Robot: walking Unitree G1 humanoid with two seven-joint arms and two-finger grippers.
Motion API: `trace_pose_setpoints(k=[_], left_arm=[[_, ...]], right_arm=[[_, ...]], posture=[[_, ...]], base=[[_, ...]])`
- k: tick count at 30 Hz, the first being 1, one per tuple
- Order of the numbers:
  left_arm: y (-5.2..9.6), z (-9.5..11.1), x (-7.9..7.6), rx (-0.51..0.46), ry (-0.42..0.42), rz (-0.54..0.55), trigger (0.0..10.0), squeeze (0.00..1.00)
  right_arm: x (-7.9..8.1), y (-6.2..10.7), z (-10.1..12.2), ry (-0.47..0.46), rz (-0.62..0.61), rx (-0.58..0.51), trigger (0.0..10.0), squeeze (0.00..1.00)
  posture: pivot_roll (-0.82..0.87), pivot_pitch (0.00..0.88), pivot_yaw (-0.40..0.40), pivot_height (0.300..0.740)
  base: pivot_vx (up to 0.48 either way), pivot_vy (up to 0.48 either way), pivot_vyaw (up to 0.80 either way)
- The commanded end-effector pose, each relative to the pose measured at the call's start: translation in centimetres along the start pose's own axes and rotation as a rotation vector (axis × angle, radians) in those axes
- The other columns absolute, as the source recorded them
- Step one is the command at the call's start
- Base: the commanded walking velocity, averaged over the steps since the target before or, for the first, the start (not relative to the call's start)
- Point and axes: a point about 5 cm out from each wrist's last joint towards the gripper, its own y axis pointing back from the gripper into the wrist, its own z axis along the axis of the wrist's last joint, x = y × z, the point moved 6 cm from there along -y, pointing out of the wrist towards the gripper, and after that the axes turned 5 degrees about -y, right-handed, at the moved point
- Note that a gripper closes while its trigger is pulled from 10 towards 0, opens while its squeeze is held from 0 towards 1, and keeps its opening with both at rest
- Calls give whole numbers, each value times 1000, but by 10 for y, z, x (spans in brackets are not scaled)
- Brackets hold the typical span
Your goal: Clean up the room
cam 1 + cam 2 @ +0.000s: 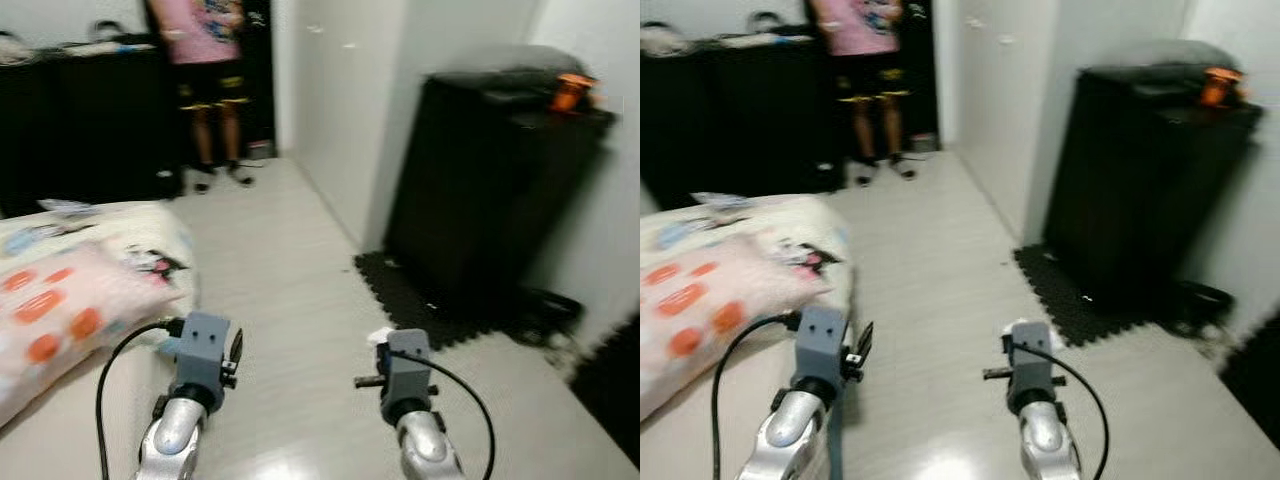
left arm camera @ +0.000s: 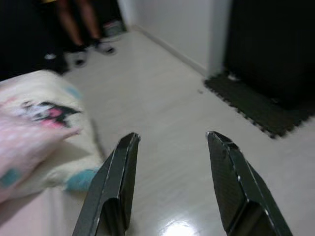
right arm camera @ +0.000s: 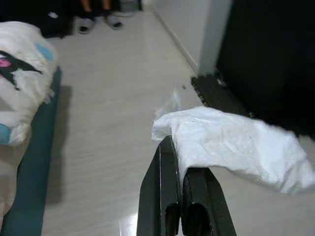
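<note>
Pinching a crumpled white tissue (image 3: 231, 147), your right gripper (image 3: 184, 196) has its black fingers pressed together on one edge, and the rest of the sheet hangs free beyond the tips, so carry it level and slowly or it may slide out. Your left gripper (image 2: 172, 182) is held forward with its fingers well apart and nothing between them. Both arms reach out over pale plank flooring (image 1: 290, 300). To your left lies a bed (image 1: 60, 300) with a cream printed quilt (image 1: 140, 240) and a pink pillow with orange spots (image 1: 60, 310). Ahead on the right a black cabinet (image 1: 480, 180) stands against the wall with an orange object (image 1: 572, 92) on top and a dark foam mat (image 1: 420, 300) at its foot. A person (image 1: 205, 70) in a pink shirt stands at the far end. No bin is in view, so turn gently to find one. No readable writing or brand can be made out anywhere
</note>
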Motion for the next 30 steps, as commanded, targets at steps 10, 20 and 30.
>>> trace_pose_setpoints(k=[10,20,30], left_arm=[[2,-4,2,17,-2,8,10000,0],[1,-4,3,18,1,14,10000,0],[1,-4,4,18,1,19,10000,0]], right_arm=[[-1,1,-3,7,3,9,10000,0],[0,-1,-2,6,11,10,10000,0],[0,-2,-1,6,10,10,10000,0]], posture=[[30,85,22,740],[31,87,16,740],[30,86,15,740]], base=[[0,0,-800],[0,0,-800],[0,0,-800]])
